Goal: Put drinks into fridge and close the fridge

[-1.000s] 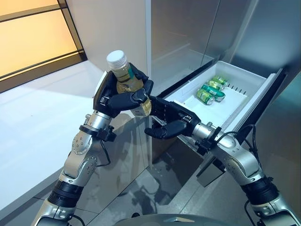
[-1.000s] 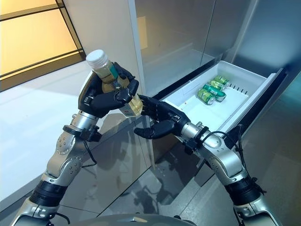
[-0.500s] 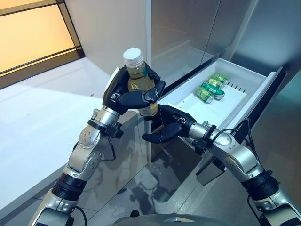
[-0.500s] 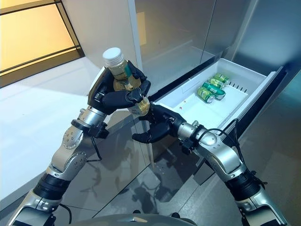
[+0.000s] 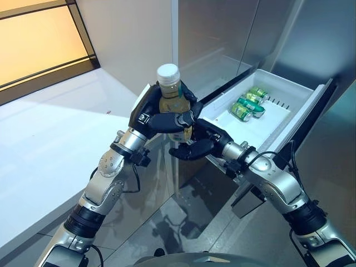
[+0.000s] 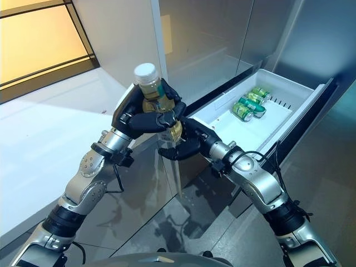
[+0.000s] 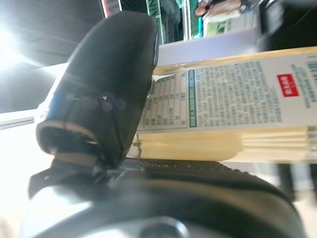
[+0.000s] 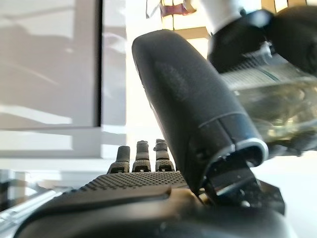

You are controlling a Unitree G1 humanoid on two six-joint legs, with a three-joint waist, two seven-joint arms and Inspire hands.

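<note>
Bottle carried right, toward the open fridge drawer.

The left robot hand (image 5: 161, 114), fingers clenched round the upright bottle (image 5: 172, 103), had moved right and farther since a second earlier. The right robot hand (image 5: 194, 146) had closed in under the bottle's base with fingers loosely spread, grasping nothing. Green cans (image 5: 248, 105) lay at the far end of the white drawer (image 5: 278, 119), above a glossy grey floor (image 5: 183, 222).
</note>
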